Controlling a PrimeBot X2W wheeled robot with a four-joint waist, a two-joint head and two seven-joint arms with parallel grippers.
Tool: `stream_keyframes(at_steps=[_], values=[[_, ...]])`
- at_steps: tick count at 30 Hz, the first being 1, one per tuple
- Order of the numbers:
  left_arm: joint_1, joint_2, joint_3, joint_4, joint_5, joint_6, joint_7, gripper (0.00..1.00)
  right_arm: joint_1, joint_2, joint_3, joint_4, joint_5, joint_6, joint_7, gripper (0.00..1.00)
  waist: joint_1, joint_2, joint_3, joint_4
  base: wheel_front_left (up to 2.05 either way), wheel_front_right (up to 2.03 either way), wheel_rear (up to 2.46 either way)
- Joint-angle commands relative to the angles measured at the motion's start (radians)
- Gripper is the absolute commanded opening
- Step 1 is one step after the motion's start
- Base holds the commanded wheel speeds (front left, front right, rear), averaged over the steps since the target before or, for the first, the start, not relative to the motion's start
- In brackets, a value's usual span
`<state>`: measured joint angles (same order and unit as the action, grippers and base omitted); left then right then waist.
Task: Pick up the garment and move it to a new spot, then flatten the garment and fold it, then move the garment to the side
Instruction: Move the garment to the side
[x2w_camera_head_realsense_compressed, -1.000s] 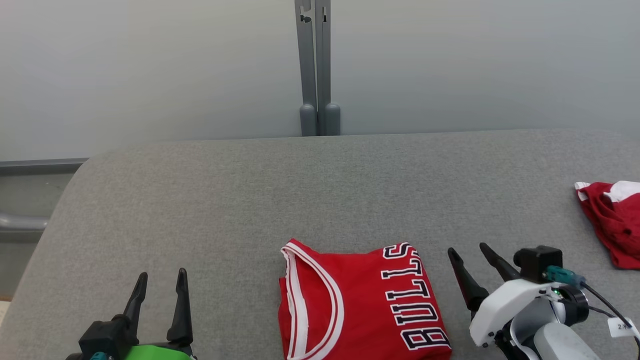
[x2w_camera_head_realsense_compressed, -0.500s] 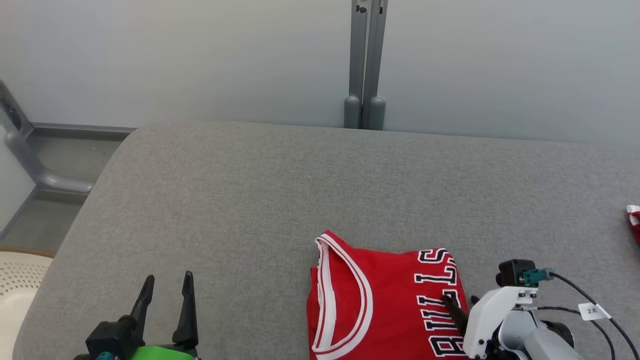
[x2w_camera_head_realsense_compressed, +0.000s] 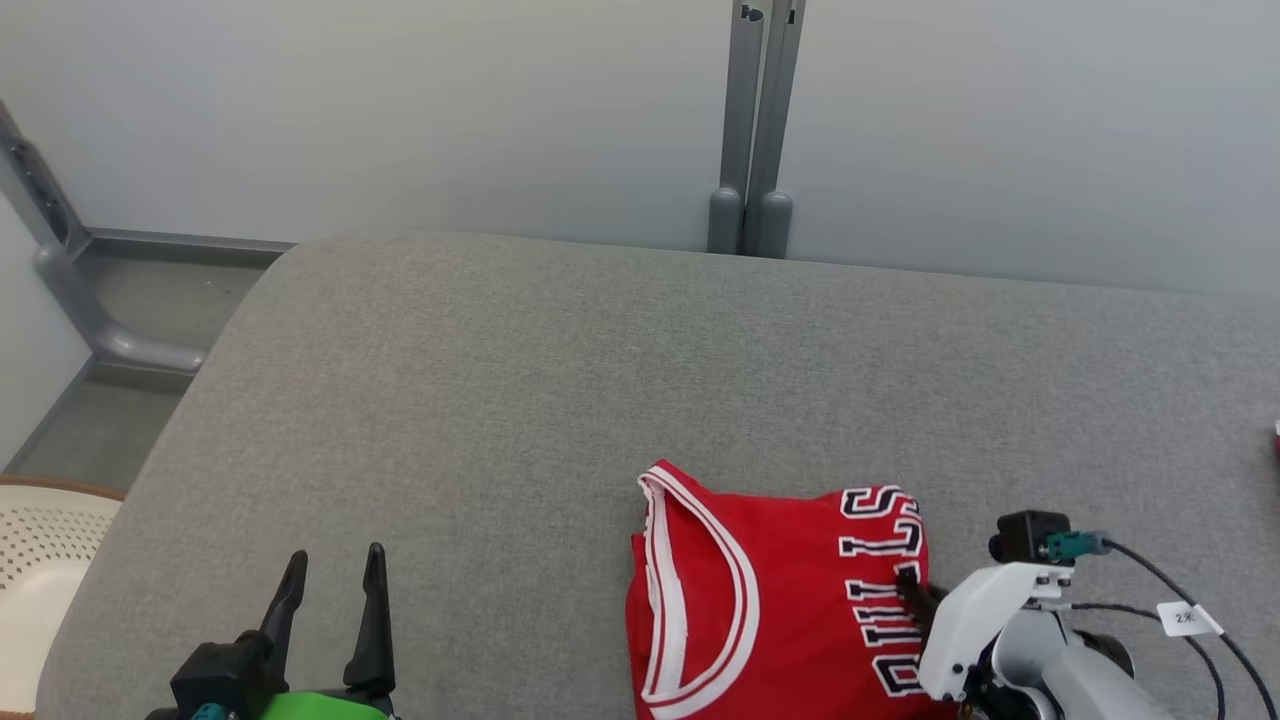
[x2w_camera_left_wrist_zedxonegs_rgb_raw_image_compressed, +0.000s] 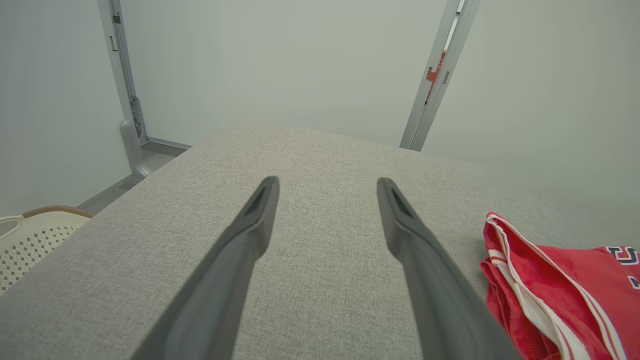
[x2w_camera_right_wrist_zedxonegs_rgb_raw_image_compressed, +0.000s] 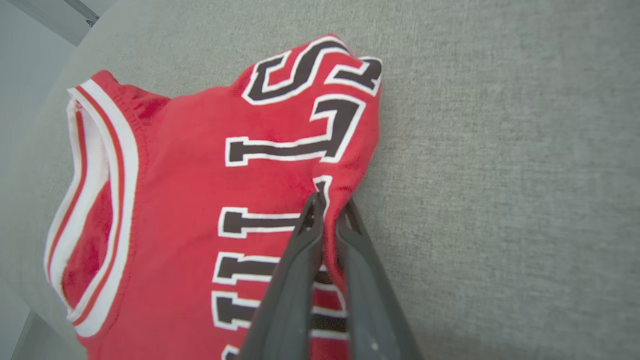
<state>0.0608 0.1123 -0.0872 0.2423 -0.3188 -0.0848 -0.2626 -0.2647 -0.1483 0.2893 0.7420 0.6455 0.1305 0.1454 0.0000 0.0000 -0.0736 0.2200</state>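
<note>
At the right claw (x2w_camera_right_wrist_zedxonegs_rgb_raw_image_compressed: 327, 202): pinched shut on the right edge of the folded red garment (x2w_camera_right_wrist_zedxonegs_rgb_raw_image_compressed: 200, 190), by the lettering. Stood open just beside that edge a second ago; reads as the grip for the last move to the side. Rests on the grey surface (x2w_camera_head_realsense_compressed: 500, 400), spreading leftward from the pinch. At the left claw (x2w_camera_left_wrist_zedxonegs_rgb_raw_image_compressed: 327, 184): spread wide, empty, well apart.

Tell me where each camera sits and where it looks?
Head view: on the robot's head, looking down at the table; left gripper and right gripper show low.
Left wrist view: on that wrist, looking along its open fingers across the table.
Right wrist view: on that wrist, looking down its fingers, shut on the red jersey.
All three show the jersey.
</note>
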Motion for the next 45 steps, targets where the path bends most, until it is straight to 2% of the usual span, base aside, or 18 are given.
stream_keyframes(at_steps=[1,6,15,29,37,45], values=[[-0.012,0.006,-0.002,-0.002,-0.002,-0.002,-0.002,1.0,-0.028,-0.022,0.005,-0.01,0.0,0.0,-0.029,0.0,0.0,0.0,-0.002,-0.023,0.0,0.0,0.0],[-0.013,-0.005,-0.014,-0.008,-0.004,-0.006,-0.002,1.0,-0.063,-0.056,0.042,-0.029,-0.001,0.0,-0.08,0.0,0.0,0.0,-0.003,-0.098,0.0,0.0,0.0],[-0.043,-0.028,-0.068,-0.016,-0.002,-0.021,-0.002,1.0,-0.157,-0.128,0.113,-0.041,0.004,0.0,-0.115,0.0,0.0,0.0,0.016,-0.284,0.0,0.0,0.0],[-0.087,-0.046,-0.119,-0.006,-0.006,-0.036,-0.002,1.0,-0.233,-0.164,0.178,-0.024,0.041,0.001,-0.157,0.0,0.0,0.0,0.054,-0.509,0.0,0.0,0.0],[-0.104,-0.05,-0.121,0.001,0.0,-0.039,-0.001,1.0,-0.262,-0.176,0.204,-0.024,0.053,0.001,-0.18,0.0,0.0,0.0,0.072,-0.574,0.0,0.0,0.0],[-0.116,-0.036,-0.132,0.011,0.007,-0.043,-0.001,1.0,-0.347,-0.213,0.252,-0.014,0.06,0.001,-0.187,0.0,0.0,0.0,0.1,-0.56,0.0,0.0,0.0]])
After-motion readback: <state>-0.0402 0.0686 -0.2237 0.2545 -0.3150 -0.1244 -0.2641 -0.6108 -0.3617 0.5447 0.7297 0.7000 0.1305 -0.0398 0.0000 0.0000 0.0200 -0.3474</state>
